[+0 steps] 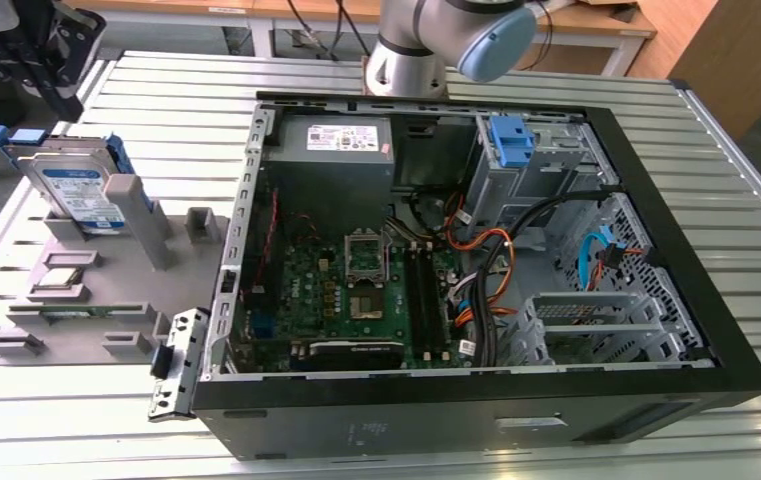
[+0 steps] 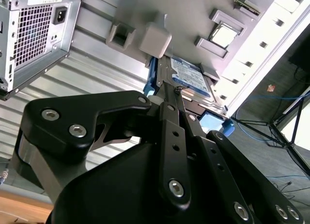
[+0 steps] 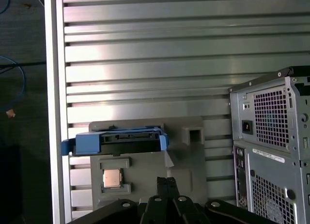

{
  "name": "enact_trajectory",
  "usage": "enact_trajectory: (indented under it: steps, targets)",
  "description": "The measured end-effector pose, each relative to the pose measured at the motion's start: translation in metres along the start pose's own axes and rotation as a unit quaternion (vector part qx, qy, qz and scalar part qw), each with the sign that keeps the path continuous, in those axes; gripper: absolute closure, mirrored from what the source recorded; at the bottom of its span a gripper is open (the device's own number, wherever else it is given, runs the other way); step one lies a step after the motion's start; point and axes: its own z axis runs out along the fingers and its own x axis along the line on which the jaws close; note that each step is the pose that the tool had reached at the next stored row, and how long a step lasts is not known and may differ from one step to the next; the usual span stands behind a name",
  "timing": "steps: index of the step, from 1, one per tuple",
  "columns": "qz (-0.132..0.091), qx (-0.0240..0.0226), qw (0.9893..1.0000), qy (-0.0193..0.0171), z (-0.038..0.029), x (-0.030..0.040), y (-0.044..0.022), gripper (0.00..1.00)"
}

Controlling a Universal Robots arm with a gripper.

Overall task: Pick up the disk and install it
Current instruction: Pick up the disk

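Lab room: wooden benches (image 1: pixel 580 22) at the back, dark floor (image 3: pixel 24 146) with a blue cable (image 3: pixel 14 83) off the table edge. Work surface is a slatted alu table (image 1: pixel 167 80), bare metal with ribs running across and some glare on it in the first wrist view.

Biggest item is the PC case (image 1: pixel 487 425), lying on its side w/ the side panel off, so the mobo (image 1: pixel 353 290) and drive bays face up. My read is that's for top-down arm access. A blue bracket (image 1: pixel 511 140) sits in the bay at the corner nearest the arm (image 1: pixel 407 60).

The grey fixture tray (image 1: pixel 180 290) is just beside the case, on the exterior view's left. It's a parts holder w/ a separate pocket per component, prob so each one sits in a known pose.

The disk (image 1: pixel 80 190) stands on edge in a tray slot w/ its blue rails on and the label facing the exterior cam. Its top edge (image 3: pixel 128 136) is free, which I judge is there to give a clean pinch from above. Only the tray touches it. A CPU chip (image 3: pixel 112 178) lies flat in a pocket near it.

The gripper (image 3: pixel 167 180) is closed right up, tips together, nothing between them, no load. It hangs over the tray, apart from the disk and aimed roughly at it.

Status: pick not done, disk not in the case.
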Motion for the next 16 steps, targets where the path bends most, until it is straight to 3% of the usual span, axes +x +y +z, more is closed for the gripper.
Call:
enact_trajectory:
  steps: [16]
  targets:
    - [0.000, 0.0000, 1.0000, 0.0000, 0.0040, 0.0237, -0.0020, 0.90]
